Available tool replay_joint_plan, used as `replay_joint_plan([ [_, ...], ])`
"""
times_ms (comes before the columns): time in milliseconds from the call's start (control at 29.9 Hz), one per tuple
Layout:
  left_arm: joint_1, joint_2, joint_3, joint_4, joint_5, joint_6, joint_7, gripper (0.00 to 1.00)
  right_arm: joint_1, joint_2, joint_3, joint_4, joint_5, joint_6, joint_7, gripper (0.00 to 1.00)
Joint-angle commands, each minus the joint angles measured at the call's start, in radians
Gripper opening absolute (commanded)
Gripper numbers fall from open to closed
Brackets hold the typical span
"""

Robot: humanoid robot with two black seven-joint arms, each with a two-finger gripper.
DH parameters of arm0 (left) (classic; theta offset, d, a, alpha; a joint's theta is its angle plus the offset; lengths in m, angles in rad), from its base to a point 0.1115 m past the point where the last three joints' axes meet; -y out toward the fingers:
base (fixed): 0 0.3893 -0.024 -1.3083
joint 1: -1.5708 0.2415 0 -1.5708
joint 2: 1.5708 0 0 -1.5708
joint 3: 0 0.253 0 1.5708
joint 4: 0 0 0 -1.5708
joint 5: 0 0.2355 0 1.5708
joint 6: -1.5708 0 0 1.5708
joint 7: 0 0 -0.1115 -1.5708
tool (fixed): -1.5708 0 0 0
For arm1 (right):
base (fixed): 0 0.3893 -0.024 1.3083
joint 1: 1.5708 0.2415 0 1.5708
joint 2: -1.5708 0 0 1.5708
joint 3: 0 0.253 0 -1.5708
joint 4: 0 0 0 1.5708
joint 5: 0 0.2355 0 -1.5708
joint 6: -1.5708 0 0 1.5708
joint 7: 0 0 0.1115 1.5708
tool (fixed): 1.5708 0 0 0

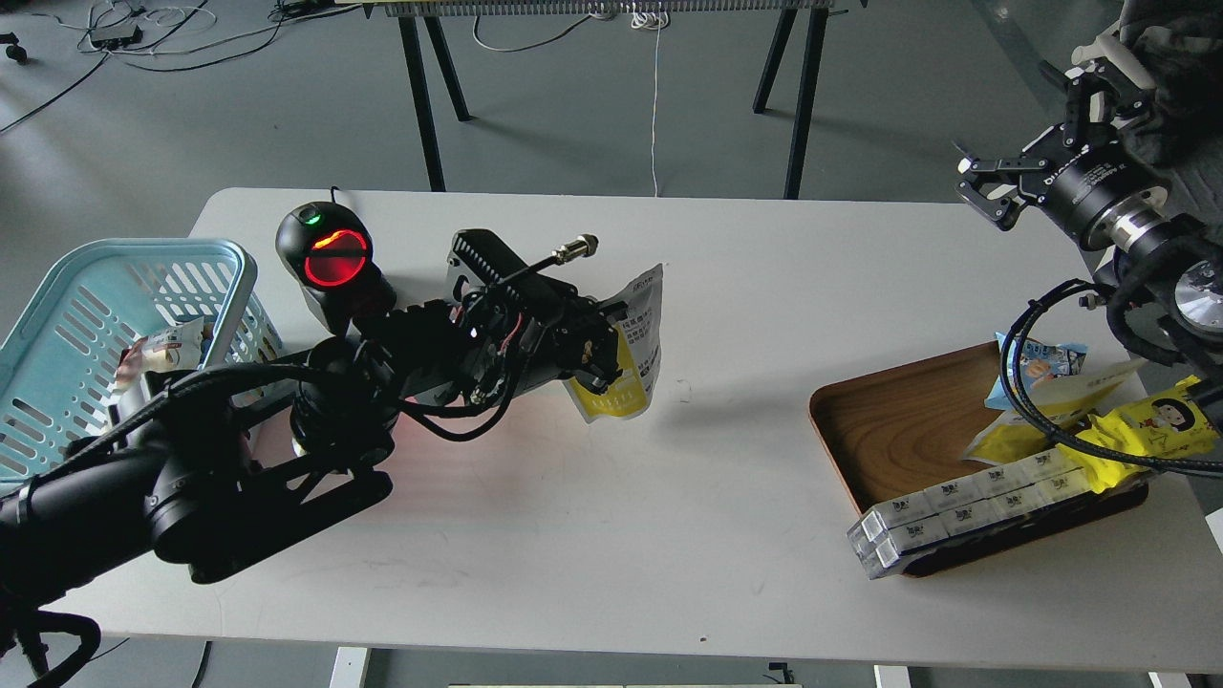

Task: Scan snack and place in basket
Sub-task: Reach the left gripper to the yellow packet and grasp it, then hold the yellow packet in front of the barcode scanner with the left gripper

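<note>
The snack (pixel 631 354), a flat yellow-and-white pouch, hangs upright with its printed back toward me. My left gripper (pixel 597 358) is shut on its left edge and holds it above the table, right of the black scanner (pixel 330 263) with its red lit window. The light blue slotted basket (pixel 57 315) stands at the table's left edge, with a packet (pixel 158 349) inside. My right gripper (pixel 984 186) is raised at the far right, open and empty.
A brown wooden tray (pixel 908 420) at the right holds a blue cartoon packet (pixel 1041 363), yellow wrappers (pixel 1156 425) and white boxes (pixel 955 502). My left arm (pixel 239 449) lies between the basket and the snack. Table legs and cables stand behind.
</note>
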Motion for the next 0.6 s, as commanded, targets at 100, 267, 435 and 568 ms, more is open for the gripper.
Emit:
replay_joint_plan([
  [100, -0.018, 0.125, -0.125, -0.073, -0.029, 0.0, 0.006, 0.01, -0.002, 0.017, 0.001, 0.0, 0.0, 0.0, 0.0, 0.98],
  [267, -0.035, 0.199, -0.279, -0.074, -0.288, 0.0, 0.017, 0.01, -0.001, 0.023, 0.003, 0.001, 0.0, -0.001, 0.0, 0.98],
  [435, -0.026, 0.305, -0.339, -0.073, -0.413, 0.0, 0.02, 0.01, -0.001, 0.023, 0.003, 0.001, 0.0, -0.001, 0.0, 0.98],
  [568, 0.012, 0.358, -0.326, -0.073, -0.422, 0.0, 0.006, 0.01, 0.001, 0.025, 0.003, 0.001, 0.0, -0.001, 0.0, 0.98],
])
